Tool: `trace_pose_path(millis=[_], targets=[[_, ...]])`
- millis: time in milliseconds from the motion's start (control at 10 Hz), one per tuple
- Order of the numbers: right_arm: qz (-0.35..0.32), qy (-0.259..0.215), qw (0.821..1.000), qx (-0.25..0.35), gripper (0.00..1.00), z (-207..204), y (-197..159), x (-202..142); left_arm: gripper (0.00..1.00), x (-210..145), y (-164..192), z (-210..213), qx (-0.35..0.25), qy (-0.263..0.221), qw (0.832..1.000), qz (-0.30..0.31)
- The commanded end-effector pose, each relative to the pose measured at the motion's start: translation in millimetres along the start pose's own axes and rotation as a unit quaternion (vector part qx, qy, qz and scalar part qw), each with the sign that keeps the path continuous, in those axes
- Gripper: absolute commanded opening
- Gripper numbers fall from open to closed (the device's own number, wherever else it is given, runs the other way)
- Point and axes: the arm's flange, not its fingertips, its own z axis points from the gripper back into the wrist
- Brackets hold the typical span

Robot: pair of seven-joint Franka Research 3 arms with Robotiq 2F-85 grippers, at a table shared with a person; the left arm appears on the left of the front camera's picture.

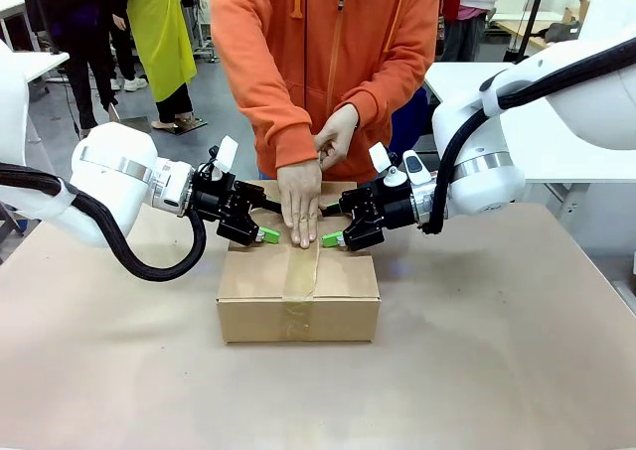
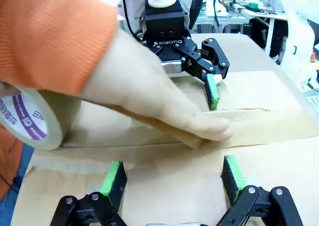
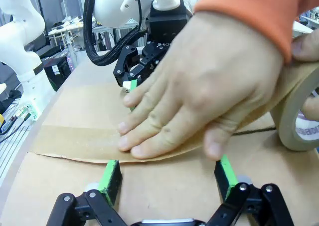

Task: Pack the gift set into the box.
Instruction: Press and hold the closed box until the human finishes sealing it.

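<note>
Two open pincers, left [image 1: 266,233] and right [image 1: 333,237], press the shut box [image 1: 298,296] flaps from either side of its centre seam, along which the person's hand [image 1: 299,203] smooths tape [image 1: 300,271] toward the roll, presumably with the gift set hidden inside.

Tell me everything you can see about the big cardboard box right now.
The box is plain brown corrugated cardboard, sitting flat on the table with its top flaps folded shut. A strip of brown tape runs along the centre seam and down the near side. A person's hand presses the tape flat, while the other holds the tape roll. The left gripper and right gripper press open fingers on the flaps either side.
</note>
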Motion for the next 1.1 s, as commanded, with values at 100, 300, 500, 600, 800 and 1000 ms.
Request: trace_pose_path(millis=[100,300,500,600,800,1000], targets=[[0.001,0.007,1.0,-0.003,1.0,-0.2,1.4,-2.3,1.0,-5.9,-2.3,-0.7,-0.007,0.002,1.0,-0.001],[0.001,0.007,1.0,-0.003,1.0,-0.2,1.4,-2.3,1.0,-5.9,-2.3,-0.7,-0.007,0.002,1.0,-0.001],[0.001,0.007,1.0,-0.003,1.0,-0.2,1.4,-2.3,1.0,-5.9,-2.3,-0.7,-0.007,0.002,1.0,-0.001],[0.001,0.007,1.0,-0.003,1.0,-0.2,1.4,-2.3,1.0,-5.9,-2.3,-0.7,-0.007,0.002,1.0,-0.001],[0.001,0.007,1.0,-0.003,1.0,-0.2,1.4,-2.3,1.0,-5.9,-2.3,-0.7,-0.007,0.002,1.0,-0.001],[0.001,0.007,1.0,-0.003,1.0,-0.2,1.4,-2.3,1.0,-5.9,-2.3,-0.7,-0.007,0.002,1.0,-0.001]])
